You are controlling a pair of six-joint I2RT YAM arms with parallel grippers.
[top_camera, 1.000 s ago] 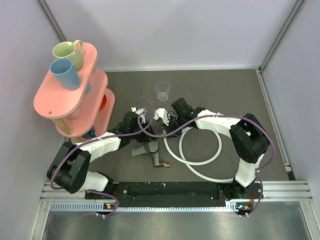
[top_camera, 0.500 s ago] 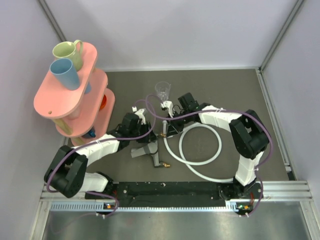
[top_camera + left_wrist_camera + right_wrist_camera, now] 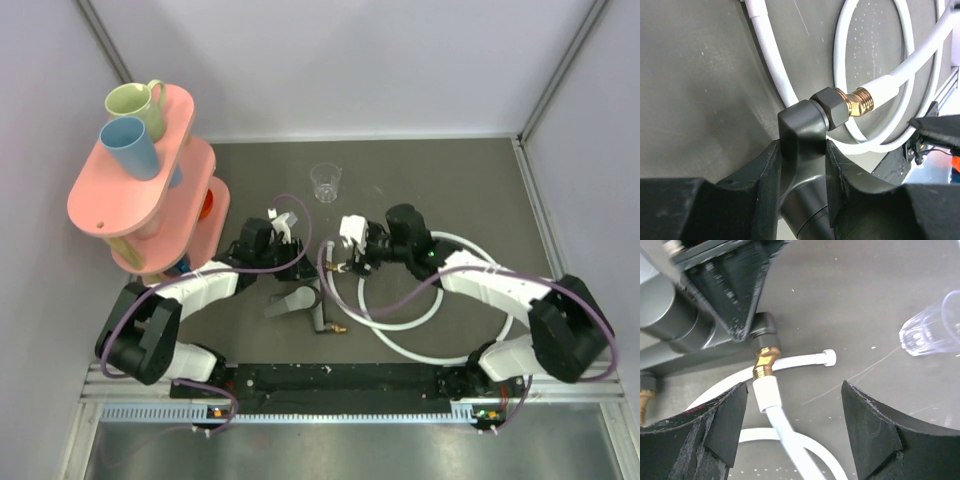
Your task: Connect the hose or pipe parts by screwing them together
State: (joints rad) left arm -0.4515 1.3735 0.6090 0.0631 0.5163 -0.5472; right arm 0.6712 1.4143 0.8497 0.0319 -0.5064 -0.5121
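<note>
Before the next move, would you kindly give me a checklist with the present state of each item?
1. Left gripper clamped on the black fitting: ok.
2. White hose end meets the brass tip: ok.
3. Joint screwed fully tight: cannot tell.
4. Right gripper open, fingers either side of the hose without gripping it: ok.
5. Clear cup standing apart from the joint: ok.

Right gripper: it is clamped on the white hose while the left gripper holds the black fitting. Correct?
No. The right gripper is open, its fingers clear on both sides of the white hose, as the right wrist view shows. The left gripper does hold the black fitting.
</note>
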